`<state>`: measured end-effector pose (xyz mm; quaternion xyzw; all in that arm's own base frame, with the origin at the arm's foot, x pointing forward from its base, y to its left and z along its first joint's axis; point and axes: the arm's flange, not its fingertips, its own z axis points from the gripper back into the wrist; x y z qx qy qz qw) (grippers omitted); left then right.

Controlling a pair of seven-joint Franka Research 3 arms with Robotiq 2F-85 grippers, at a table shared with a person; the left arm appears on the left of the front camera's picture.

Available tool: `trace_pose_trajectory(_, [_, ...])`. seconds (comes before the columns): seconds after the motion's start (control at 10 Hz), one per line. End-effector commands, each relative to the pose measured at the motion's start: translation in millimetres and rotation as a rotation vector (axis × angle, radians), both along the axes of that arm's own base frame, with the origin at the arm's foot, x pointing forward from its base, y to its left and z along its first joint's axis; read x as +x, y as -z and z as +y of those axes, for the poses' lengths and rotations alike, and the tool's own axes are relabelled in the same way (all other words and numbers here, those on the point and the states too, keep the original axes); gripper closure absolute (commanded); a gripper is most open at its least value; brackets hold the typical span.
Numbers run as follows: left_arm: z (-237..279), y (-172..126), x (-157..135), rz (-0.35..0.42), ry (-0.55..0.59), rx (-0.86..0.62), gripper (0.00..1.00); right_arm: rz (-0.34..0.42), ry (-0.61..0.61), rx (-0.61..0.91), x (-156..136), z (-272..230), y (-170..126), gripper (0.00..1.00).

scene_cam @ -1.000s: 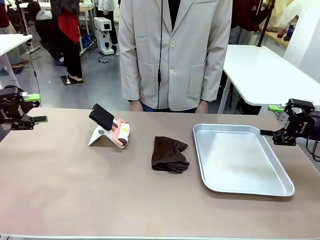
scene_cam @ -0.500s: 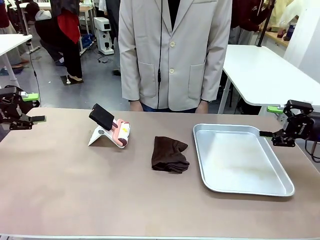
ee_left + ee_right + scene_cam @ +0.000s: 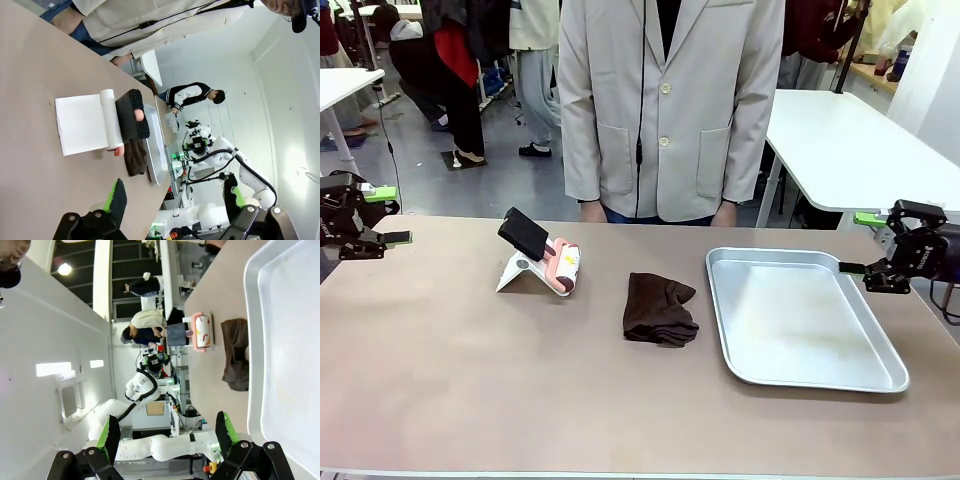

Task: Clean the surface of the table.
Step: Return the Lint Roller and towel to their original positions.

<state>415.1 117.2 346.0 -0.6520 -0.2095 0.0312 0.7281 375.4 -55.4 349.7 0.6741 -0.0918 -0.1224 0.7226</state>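
Note:
The brownish-taupe table (image 3: pixel 470 380) spans the front view. On it lies a folded dark brown cloth (image 3: pixel 660 310), near the middle. Left of it a white stand (image 3: pixel 520 275) holds a black block and a pink-and-white roll (image 3: pixel 565 265). My left gripper (image 3: pixel 392 215) hovers open at the table's far left edge, with nothing between its fingers. My right gripper (image 3: pixel 860 242) is open at the right edge, just beside the tray's far right corner. The left wrist view shows the gripper (image 3: pixel 175 200) and, beyond it, the stand (image 3: pixel 80 122) and cloth (image 3: pixel 135 157). In the right wrist view the gripper (image 3: pixel 166 437) faces the cloth (image 3: pixel 236 355).
A silver metal tray (image 3: pixel 880 375) lies empty on the table's right part, close to my right gripper. A person in a pale coat (image 3: pixel 670 110) stands at the far side, hands down. White-topped tables (image 3: pixel 850 140) stand behind.
Nothing on the table has moved. My right gripper has dipped very slightly; the left has barely shifted. Someone walks by in the background.

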Motion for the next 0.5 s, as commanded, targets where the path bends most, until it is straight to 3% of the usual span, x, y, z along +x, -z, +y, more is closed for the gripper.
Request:
trace_pose_trajectory(0.0, [-1.1,-0.4,-5.0,-0.023,-0.001,-0.009,0.00,-0.003,-0.006,0.003,-0.2,1.0,-1.5,0.00])
trace_pose_trajectory(0.4, [-1.1,-0.4,-5.0,-0.023,-0.001,-0.009,0.00,-0.003,-0.006,0.003,-0.2,1.0,-1.5,0.00])
